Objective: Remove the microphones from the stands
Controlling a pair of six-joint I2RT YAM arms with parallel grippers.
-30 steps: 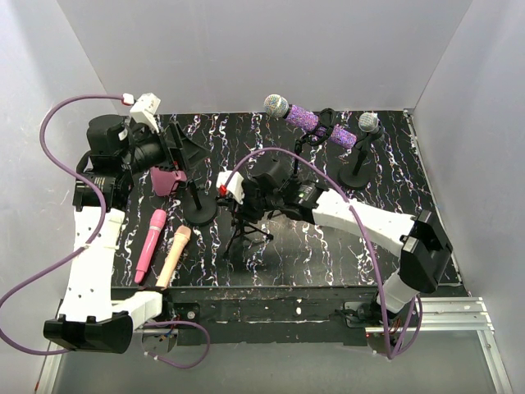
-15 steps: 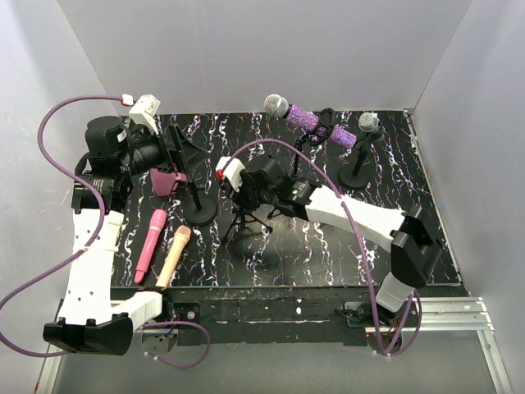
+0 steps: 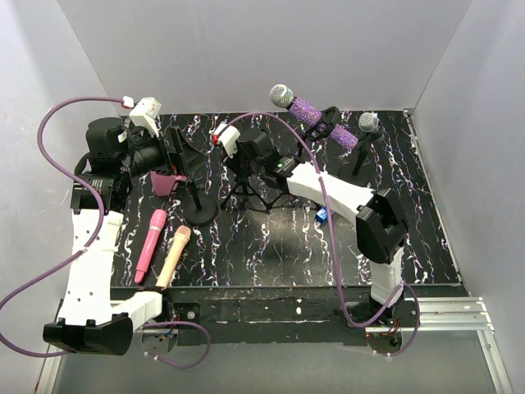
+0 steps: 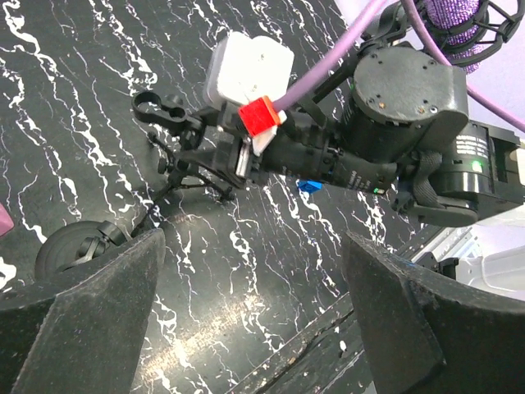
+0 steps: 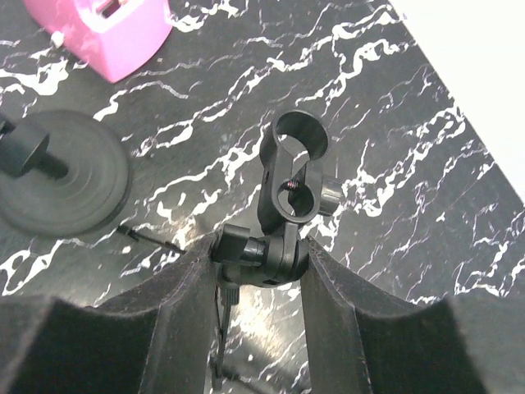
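A purple glitter microphone (image 3: 308,115) with a silver head rests tilted in a black stand clip (image 3: 328,123) at the back of the table; its body shows at the top edge of the left wrist view (image 4: 456,29). My right gripper (image 3: 246,162) (image 5: 258,250) is shut on the swivel joint of a small black tripod stand (image 3: 246,187) (image 5: 291,176), whose ring clamp is empty. Beside the pink box, my left gripper (image 3: 182,152) (image 4: 254,246) stands open and holds nothing, looking at the tripod stand (image 4: 193,168).
A second microphone (image 3: 368,123) stands on a round-base stand (image 3: 355,176) at back right. A pink microphone (image 3: 150,245) and a peach one (image 3: 174,256) lie at front left. A pink box (image 3: 168,180), a black round base (image 3: 199,211) and a small blue item (image 3: 321,215) are nearby.
My right arm carried the tripod stand from the table's middle toward the back, uncovering the small blue item. The left arm stayed in place, open.
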